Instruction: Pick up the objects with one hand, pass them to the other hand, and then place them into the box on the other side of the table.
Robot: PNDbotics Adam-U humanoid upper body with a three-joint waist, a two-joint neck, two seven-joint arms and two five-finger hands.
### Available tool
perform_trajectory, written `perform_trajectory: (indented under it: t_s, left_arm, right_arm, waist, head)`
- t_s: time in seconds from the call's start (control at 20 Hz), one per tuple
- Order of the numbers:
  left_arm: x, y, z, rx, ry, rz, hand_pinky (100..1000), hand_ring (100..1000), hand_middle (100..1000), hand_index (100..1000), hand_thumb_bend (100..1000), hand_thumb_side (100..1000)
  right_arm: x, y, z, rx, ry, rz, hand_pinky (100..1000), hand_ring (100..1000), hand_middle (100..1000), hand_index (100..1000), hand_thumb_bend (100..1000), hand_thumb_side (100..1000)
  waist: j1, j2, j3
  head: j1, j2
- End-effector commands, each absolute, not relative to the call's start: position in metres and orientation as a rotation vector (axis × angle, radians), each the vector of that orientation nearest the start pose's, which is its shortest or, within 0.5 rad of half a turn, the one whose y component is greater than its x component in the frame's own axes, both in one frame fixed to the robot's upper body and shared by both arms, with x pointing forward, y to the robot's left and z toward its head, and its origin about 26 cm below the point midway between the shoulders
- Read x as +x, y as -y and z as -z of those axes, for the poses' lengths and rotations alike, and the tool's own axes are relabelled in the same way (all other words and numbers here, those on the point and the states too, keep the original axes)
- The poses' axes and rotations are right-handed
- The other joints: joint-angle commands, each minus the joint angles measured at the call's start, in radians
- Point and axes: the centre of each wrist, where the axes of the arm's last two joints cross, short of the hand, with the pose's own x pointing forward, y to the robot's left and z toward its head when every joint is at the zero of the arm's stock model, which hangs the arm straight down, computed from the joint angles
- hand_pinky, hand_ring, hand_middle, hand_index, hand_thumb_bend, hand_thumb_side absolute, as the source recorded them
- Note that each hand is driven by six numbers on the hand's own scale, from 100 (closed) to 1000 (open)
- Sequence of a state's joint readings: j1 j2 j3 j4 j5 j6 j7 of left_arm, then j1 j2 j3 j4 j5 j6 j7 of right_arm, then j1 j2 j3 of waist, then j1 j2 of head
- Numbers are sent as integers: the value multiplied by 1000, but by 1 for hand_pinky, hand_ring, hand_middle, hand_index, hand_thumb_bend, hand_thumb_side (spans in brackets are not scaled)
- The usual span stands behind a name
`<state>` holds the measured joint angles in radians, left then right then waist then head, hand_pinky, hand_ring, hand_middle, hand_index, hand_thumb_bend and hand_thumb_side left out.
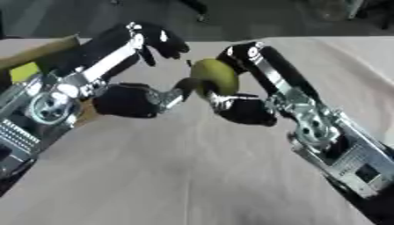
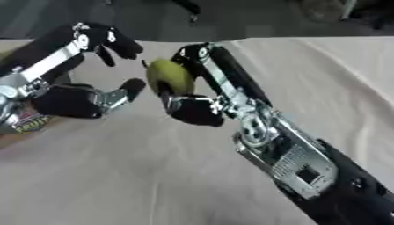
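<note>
One yellow-green fruit (image 1: 215, 77) gripped by right robot hand (image 1: 248, 83); left robot hand (image 1: 135, 72) w/ fingers spread, beside fruit.

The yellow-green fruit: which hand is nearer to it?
Right. The right hand holds the yellow-green fruit; the left hand is open just beside it, on its left.
</note>
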<state>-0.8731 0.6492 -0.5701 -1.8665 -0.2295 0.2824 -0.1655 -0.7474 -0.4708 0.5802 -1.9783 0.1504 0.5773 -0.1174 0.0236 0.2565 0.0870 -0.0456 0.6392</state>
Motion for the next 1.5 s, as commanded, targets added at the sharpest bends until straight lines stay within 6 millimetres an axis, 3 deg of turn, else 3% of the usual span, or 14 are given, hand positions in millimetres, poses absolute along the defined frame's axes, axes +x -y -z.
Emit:
perform_trajectory:
  t_s: [0.05, 0.45, 1.5]
  left_arm:
    - [323, -149, -290, 462, 2053, 1434, 657, 741, 671, 800, 305, 548]
    - [326, -153, -288, 369, 1992, 1571, 667, 747, 662, 797, 321, 570]
    - [337, -151, -284, 435, 2014, 1496, 660, 743, 659, 798, 285, 538]
  right_arm:
    - [285, 118, -262, -367, 2046, -959, 733, 474, 207, 426, 100, 100]
    - [286, 118, -263, -368, 2041, -968, 731, 473, 204, 424, 100, 100]
    - [284, 115, -260, -323, 2044, -966, 719, 461, 187, 409, 100, 100]
  waist:
    - [-1, -15, 1]
    - [-2, -15, 3]
    - [-3, -10, 1]
  head:
    - [4, -8]
    - [3, -4]
    - [5, -20]
